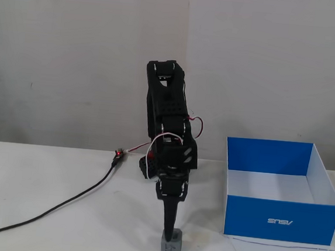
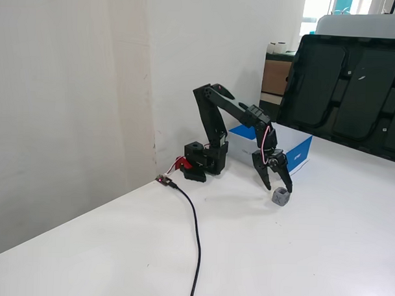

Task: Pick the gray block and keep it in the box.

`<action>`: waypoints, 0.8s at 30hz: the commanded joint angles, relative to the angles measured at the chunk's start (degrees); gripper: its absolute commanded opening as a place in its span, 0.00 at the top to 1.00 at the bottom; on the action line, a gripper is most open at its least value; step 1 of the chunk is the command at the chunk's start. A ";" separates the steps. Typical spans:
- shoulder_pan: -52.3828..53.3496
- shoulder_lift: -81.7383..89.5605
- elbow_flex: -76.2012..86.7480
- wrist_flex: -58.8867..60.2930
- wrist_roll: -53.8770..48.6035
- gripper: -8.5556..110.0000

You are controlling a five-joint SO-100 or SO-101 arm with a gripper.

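The gripper (image 2: 278,185) is hovering with fingers apart over the gray block (image 2: 281,197); closing off-center risks nudging it away from the blue box (image 1: 279,219).

Soft even light, faint shadows, slight blur, window glare.

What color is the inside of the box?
White inside the box except for a blue back wall, bright blue outside; the front fixed view shows it best.
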 commanded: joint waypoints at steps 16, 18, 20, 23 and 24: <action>0.00 -9.40 -10.28 -2.64 0.70 0.74; -0.26 -9.58 -10.46 -2.64 0.88 0.74; -0.62 -9.67 -10.55 -2.64 0.97 0.76; -0.70 -9.84 -10.55 -2.64 0.97 0.82; -0.70 -9.84 -10.55 -2.64 0.97 0.83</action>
